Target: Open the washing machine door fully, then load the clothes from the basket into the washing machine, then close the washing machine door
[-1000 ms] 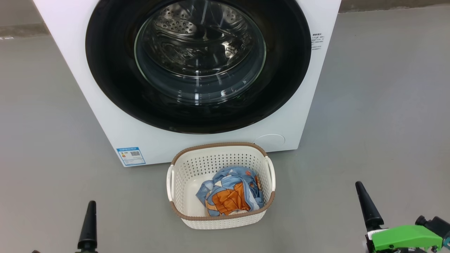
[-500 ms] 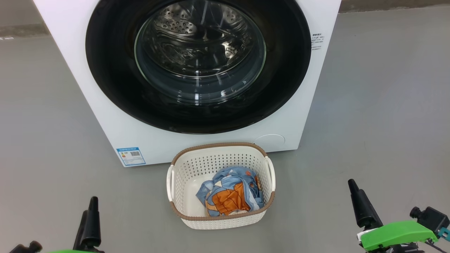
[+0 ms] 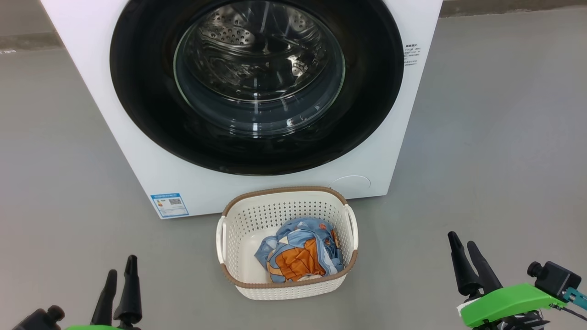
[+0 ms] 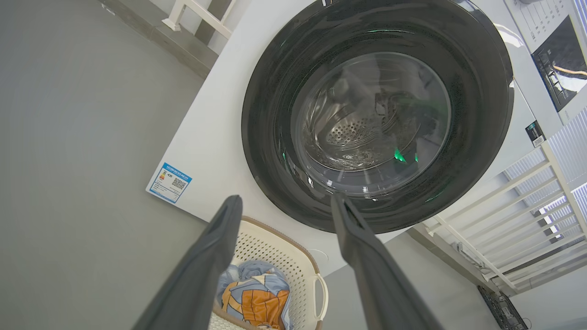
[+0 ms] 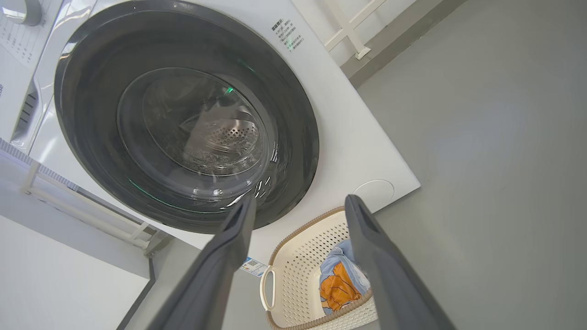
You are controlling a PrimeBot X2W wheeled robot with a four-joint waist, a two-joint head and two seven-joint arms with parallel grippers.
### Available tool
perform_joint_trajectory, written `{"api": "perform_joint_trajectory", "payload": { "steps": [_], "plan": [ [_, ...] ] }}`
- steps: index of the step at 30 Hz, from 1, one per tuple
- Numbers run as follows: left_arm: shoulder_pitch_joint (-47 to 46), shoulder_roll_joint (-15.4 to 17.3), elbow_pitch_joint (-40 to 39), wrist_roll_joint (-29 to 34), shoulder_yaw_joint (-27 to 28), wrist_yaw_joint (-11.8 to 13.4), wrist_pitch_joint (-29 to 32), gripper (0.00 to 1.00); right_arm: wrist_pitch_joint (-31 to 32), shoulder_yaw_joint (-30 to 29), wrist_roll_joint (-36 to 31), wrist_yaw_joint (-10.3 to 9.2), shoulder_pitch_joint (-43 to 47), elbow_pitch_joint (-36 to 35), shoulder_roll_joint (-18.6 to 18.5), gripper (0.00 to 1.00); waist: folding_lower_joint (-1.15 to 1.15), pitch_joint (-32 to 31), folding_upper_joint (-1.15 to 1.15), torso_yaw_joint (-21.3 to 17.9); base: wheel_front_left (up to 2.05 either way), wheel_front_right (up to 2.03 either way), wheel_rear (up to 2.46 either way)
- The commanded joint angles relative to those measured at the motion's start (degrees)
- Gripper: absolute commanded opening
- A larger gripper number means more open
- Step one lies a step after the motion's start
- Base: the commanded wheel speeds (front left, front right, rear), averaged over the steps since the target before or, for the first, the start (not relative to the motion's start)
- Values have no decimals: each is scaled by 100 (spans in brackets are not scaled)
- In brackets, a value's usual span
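The white washing machine (image 3: 137,151) stands ahead with its round black door (image 3: 137,91) shut against the front; the steel drum shows through the glass. On the floor before it sits the cream basket (image 3: 229,215) holding the blue and orange clothes (image 3: 300,252). My left gripper (image 3: 120,266) is low at the left, open and empty. My right gripper (image 3: 462,242) is low at the right, open and empty. Both wrist views look up at the door (image 4: 266,114) (image 5: 91,91) past spread fingers (image 4: 215,243) (image 5: 367,238), with the basket (image 4: 279,243) (image 5: 302,256) below.
Grey floor (image 3: 495,137) lies all around the machine and basket. A white railing (image 4: 527,192) stands beside the machine, and another white frame (image 5: 348,27) behind it. A blue label (image 3: 169,205) marks the machine's lower left corner.
Both grippers have risen a little into the head view and turned, so both fingers of each now show. The camera has shifted slightly. Door, basket and clothes are unmoved.
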Motion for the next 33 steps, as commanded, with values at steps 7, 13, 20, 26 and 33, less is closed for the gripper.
{"api": "perform_joint_trajectory", "payload": {
  "steps": [7, 13, 20, 26, 33],
  "plan": [
    [-108, 191, -167, 762, 43, -42, -170, 100, -175, 161, -686, -4, -362, -102, -86, 100, 0, -16, 0, 1, 0, 0, 0],
    [-84, 230, -169, 1230, -5, -45, -271, 100, -275, 205, -1142, -4, -394, -78, -99, 100, 0, -40, 0, -2, 0, 0, 0],
    [-45, 246, -155, 1717, -3, -49, -390, 100, -392, 259, -1652, -5, -442, -62, -110, 100, 0, -44, 0, -11, 0, 0, 0],
    [-23, 250, -181, 2078, -1, -52, -475, 100, -476, 289, -2023, -5, -472, -44, -128, 100, 0, -36, 0, -6, 0, 0, 0],
    [4, 270, -223, 2573, 0, -56, -593, 100, -593, 327, -2537, -5, -519, -28, -138, 100, 0, -12, 0, 13, 0, 0, 0]
  ]
}}
